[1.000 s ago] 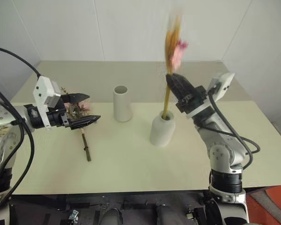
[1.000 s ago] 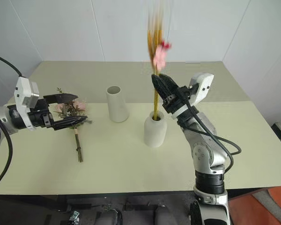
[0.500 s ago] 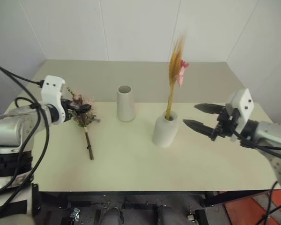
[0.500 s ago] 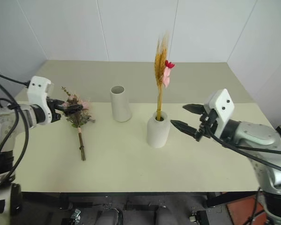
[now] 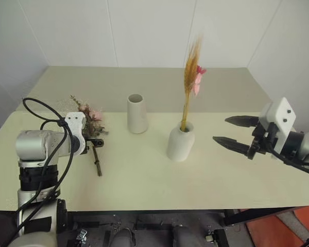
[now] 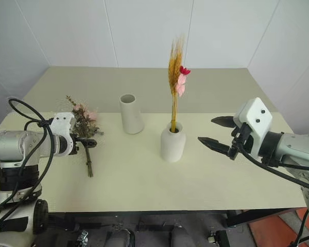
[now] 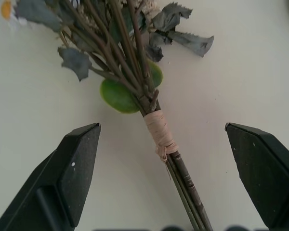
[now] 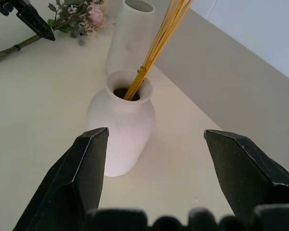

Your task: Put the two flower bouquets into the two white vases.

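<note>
The slim bouquet [image 6: 176,77] stands upright in the short vase [image 6: 173,145] near the middle of the table [image 6: 144,180], its yellow stalks entering the narrow neck. The tall vase [image 6: 130,114] stands just behind and to the left, apart from it, its mouth holding nothing. Further left the bushy bouquet [image 6: 82,126] lies flat on the table, flowers away from the robot, stem toward it. The left gripper [image 7: 164,180] hangs over the stem's tan wrapping, fingers spread wide on either side without touching it. The right gripper [image 6: 216,133] sits to the right of the short vase, apart from it, fingers spread and holding nothing.
</note>
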`<state>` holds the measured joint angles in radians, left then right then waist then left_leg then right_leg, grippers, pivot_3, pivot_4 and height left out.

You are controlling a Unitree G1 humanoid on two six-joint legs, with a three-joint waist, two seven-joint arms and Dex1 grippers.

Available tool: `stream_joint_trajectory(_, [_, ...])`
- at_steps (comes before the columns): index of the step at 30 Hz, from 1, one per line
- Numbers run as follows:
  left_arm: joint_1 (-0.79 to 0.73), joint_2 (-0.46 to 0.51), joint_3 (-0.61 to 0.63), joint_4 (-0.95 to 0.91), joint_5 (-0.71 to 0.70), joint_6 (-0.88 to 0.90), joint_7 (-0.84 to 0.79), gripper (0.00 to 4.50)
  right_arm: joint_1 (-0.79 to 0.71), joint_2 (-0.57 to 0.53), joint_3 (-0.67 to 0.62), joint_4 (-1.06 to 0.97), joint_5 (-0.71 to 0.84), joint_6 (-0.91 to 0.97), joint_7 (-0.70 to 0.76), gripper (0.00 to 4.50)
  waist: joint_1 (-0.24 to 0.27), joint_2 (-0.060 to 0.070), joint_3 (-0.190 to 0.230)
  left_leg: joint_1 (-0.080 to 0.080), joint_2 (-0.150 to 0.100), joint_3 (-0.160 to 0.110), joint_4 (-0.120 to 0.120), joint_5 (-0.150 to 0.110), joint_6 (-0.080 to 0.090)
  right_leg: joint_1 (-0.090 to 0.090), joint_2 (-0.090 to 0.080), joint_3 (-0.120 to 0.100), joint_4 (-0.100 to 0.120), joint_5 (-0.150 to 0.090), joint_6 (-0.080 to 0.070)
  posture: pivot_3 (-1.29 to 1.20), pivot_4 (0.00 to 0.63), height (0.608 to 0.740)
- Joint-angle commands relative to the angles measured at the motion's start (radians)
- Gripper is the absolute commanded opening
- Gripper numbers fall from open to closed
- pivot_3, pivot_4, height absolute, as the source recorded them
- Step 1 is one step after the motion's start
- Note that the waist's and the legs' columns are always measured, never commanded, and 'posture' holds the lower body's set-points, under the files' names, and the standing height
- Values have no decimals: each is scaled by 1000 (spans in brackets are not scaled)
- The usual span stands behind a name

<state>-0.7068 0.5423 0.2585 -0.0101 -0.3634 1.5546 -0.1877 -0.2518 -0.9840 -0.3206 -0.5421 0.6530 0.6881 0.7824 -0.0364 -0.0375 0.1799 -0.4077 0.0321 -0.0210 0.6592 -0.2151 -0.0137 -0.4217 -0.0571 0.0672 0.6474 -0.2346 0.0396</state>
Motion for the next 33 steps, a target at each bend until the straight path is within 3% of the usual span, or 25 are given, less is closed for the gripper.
stream_joint_trajectory(1, [-33, -18, 9, 65, 30, -65, 12, 3940, -8, -3, -31, -28, 10, 3, -14, 3796, 3, 0, 0, 0, 0, 0, 0, 0, 0, 0, 0, 0, 0, 0, 0, 0, 150, 740])
stream_joint_trajectory(13, [-55, -57, -14, 175, 67, -250, 3, 130, -7, 4, -50, -30, 9, -2, -31, 3796, 21, 0, 0, 0, 0, 0, 0, 0, 0, 1, 0, 0, 0, 0, 0, 0, 150, 740])
stream_joint_trajectory(17, [-105, -100, 61, 179, 79, -413, 72, 93, 10, 7, -62, -38, 3, -2, -43, 3796, 22, 0, 0, -1, 0, 0, 0, 0, 0, 0, 0, 0, 0, 0, 0, 0, 150, 740])
stream_joint_trajectory(22, [-269, -200, 229, 324, 27, -837, 192, 93, 49, 11, -92, -60, 5, 4, -59, 3796, 30, -1, 0, -2, -1, 0, 1, 0, 0, 0, -1, -1, -1, 1, 0, 0, 150, 740])
stream_joint_trajectory(23, [-308, -216, 274, 362, -20, -891, 175, 93, 56, 16, -96, -65, 5, 4, -65, 3796, 32, -1, 0, -2, -1, -1, 1, 0, 0, 0, -1, -1, -1, 1, 1, 0, 150, 740])
stream_joint_trajectory(26, [-352, -236, 251, 400, -60, -1095, 1, 93, 77, 33, -99, -81, -10, -7, -90, 3796, 32, -1, 0, -3, -2, 0, 1, 0, 0, 0, -2, 0, -4, 2, 2, 0, 150, 740])
stream_joint_trajectory(28, [-410, -276, 314, 448, -180, -1153, -95, 93, 93, 51, -102, -95, -13, -15, -106, 3796, 32, -1, 0, -3, -2, 1, 1, 0, 0, 0, -3, 0, -4, 2, 2, 0, 150, 740])
stream_joint_trajectory(33, [-511, -341, 356, 624, -282, -1364, -261, 93, 145, 99, -110, -148, -27, -29, -147, 3796, 33, -1, 0, -3, -3, 0, 1, 0, 0, 1, -2, 0, -4, 2, 2, 0, 150, 740])
